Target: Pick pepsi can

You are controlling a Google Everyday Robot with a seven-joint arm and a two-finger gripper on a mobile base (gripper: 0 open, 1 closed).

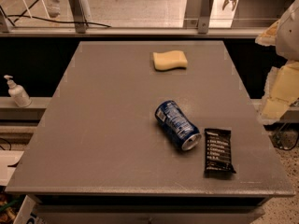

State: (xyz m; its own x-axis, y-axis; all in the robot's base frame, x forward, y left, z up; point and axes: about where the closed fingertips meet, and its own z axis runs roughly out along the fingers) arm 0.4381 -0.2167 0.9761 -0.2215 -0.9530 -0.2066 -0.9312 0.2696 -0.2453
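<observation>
Rightward, pincer (279,94) hovers, apart from pepsi can (177,125)

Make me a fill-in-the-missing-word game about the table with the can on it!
1. The pepsi can is not standing up; it lies on its ____.
2. The flat snack bar wrapper beside the can is coloured ____.
3. The sponge near the far edge of the table is coloured ____.
4. The gripper is away from the can, at the ____ edge of the camera view.

Missing words: side; black; yellow; right.
</observation>
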